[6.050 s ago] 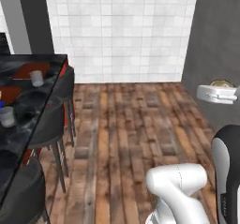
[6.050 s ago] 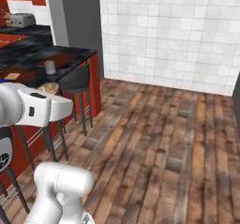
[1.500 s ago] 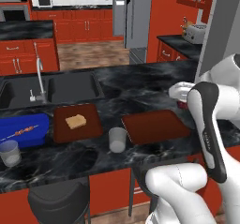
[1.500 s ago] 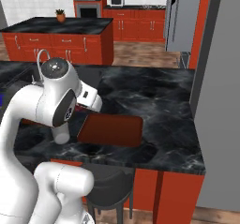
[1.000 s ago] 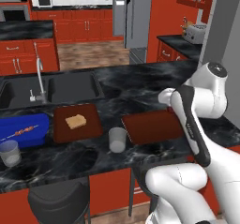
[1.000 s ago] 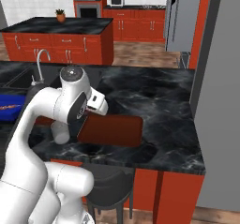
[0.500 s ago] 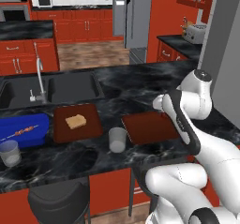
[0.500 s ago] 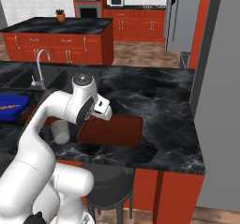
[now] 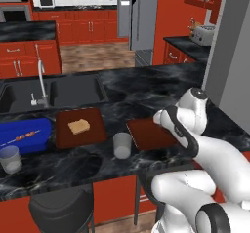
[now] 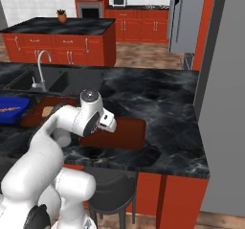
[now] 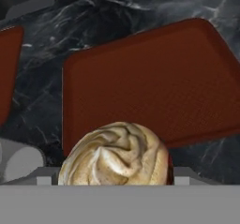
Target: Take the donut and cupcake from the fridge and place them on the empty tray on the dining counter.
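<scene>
Currently pincer [image 11: 115, 183] grips cupcake [image 11: 115, 155] over tray [image 11: 150, 85] near edge; early release risks it tipping onto desk [image 11: 140, 12].

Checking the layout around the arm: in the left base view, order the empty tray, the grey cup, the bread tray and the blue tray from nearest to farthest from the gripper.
1. Empty tray, right below the gripper.
2. Grey cup, just left of that tray.
3. Bread tray, further left.
4. Blue tray, far left by the sink.
</scene>
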### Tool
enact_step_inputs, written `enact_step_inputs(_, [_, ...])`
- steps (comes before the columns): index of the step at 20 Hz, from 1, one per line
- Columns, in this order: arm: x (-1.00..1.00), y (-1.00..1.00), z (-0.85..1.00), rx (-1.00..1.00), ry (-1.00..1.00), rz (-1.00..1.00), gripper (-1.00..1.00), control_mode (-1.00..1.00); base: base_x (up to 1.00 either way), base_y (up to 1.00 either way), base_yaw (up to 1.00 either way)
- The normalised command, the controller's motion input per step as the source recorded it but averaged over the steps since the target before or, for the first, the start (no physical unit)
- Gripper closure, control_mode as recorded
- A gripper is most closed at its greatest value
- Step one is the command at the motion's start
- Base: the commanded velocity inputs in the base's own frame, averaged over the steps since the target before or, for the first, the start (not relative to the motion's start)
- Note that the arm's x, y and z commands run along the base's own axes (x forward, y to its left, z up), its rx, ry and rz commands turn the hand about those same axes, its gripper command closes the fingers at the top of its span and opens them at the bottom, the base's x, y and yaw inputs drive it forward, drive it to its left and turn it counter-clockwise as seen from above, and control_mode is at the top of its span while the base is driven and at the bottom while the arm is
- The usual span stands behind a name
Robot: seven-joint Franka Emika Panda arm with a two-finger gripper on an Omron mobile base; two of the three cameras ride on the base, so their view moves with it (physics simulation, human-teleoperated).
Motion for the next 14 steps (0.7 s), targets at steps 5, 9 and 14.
enact_step_inputs(5, [0.49, 0.00, -0.43, 0.00, 0.04, 0.00, 1.00, -1.00, 0.00, 0.00, 0.00])
enact_step_inputs(9, [0.51, 0.02, -0.08, 0.00, 0.28, 0.00, 1.00, -1.00, 0.00, 0.00, 0.00])
enact_step_inputs(14, [0.40, 0.05, -0.20, 0.00, 0.18, 0.00, 1.00, -1.00, 0.00, 0.00, 0.00])
